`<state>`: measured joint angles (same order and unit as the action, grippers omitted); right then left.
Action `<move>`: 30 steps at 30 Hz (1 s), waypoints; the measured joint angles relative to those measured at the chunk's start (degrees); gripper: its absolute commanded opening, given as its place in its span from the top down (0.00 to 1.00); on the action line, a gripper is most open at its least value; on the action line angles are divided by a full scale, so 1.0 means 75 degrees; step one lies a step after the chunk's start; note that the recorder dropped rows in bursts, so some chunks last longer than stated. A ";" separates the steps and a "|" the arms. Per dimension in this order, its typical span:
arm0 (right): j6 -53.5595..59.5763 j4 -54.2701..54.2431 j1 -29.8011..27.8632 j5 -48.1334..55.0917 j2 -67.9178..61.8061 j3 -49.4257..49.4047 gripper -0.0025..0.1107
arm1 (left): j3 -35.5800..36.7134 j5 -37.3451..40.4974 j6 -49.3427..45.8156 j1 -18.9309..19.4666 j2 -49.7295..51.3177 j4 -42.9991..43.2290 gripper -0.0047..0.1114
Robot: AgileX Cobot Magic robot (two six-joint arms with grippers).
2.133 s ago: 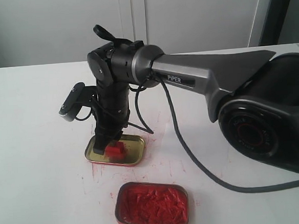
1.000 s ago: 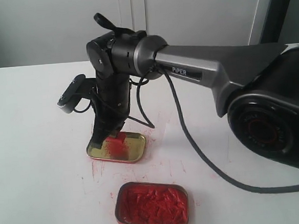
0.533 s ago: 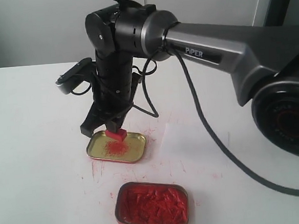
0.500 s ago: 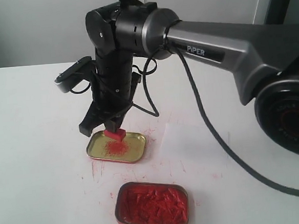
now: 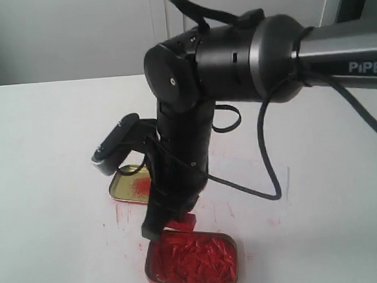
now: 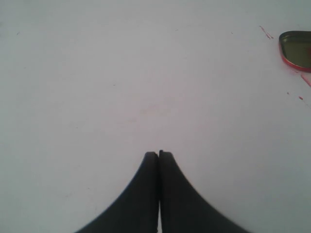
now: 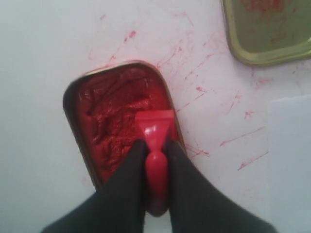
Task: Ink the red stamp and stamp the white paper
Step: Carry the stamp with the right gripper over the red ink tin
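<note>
Fingertips of the left gripper (image 6: 159, 156) are pressed together, holding nothing, above the bare white tabletop (image 6: 97, 73). Further right lies a gold tin (image 5: 123, 189) smeared with red. Next, the right gripper (image 5: 180, 221) pinches the red stamp (image 7: 154, 124) by its narrow handle. The stamp's base is over the rim of the ink-filled tin (image 5: 190, 261), and contact is unclear. The white paper (image 7: 291, 160) lies flat beyond.

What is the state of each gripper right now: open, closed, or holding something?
Left gripper: closed, holding nothing.
Right gripper: closed on the red stamp, at the rim of the red ink tin.
</note>
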<state>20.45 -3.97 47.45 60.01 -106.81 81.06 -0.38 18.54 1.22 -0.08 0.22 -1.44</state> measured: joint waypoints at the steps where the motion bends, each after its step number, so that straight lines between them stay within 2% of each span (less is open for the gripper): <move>1: 0.0062 0.0024 0.0000 -0.0187 0.0033 -0.0264 0.98 | 0.0000 0.0000 0.0000 0.0000 0.0000 0.0000 0.96; 4: 0.0203 0.0041 0.0000 -0.0673 0.0061 -0.0972 0.98 | 0.0000 0.0000 0.0000 0.0000 0.0000 0.0000 0.96; 13: 0.0232 -0.0022 0.0041 -0.1285 0.0118 -0.1722 0.98 | 0.0000 0.0000 0.0000 0.0000 0.0000 0.0000 0.96; 21: 0.0232 -0.0052 0.0346 -0.1922 0.0118 -0.1994 0.98 | 0.0000 0.0000 0.0000 0.0000 0.0000 0.0000 0.96; 30: 0.0232 -0.0052 0.0345 -0.2319 0.0118 -0.2175 0.98 | 0.0000 0.0000 0.0000 0.0000 0.0000 0.0000 0.96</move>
<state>22.19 -4.36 50.03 42.61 -105.92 64.75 -0.38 18.54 1.22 -0.08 0.22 -1.44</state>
